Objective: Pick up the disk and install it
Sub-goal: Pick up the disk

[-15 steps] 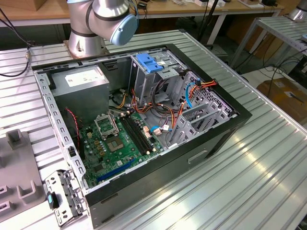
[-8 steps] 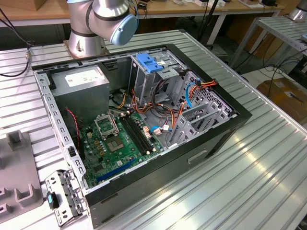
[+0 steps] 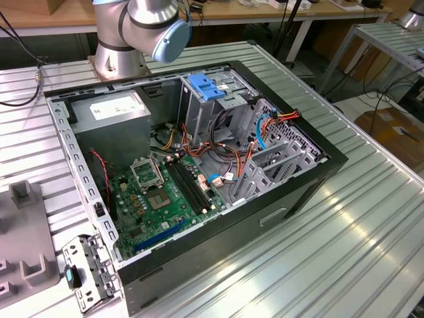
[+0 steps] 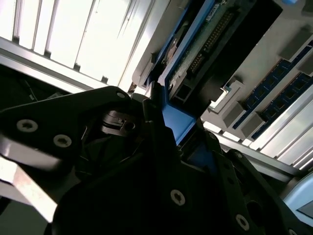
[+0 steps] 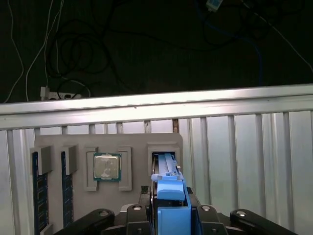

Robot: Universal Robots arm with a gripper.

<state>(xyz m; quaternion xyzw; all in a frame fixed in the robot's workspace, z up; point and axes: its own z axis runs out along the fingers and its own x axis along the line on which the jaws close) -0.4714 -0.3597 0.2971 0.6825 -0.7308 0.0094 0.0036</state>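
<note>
The fingers of the gripper [image 5: 171,218] pinch the blue rails of the disk [image 5: 168,178], which stands on edge just beyond them in a slot of the grey tray [image 5: 137,142]. It is likely stiff, weighty and shock-sensitive (its circuit board is bare), so the plastic rails look the safest hold.

Blown-out white glare on the ribbed table [image 4: 83,34], dim floor [image 5: 146,49] beyond.

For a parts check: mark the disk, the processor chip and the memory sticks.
the disk [image 5: 172,191]: first wrist view, blue carrier rail.
the processor chip [image 5: 107,166]: first wrist view, metal lid centre.
the memory sticks [image 5: 40,196]: first wrist view, one stick's edge.
</note>
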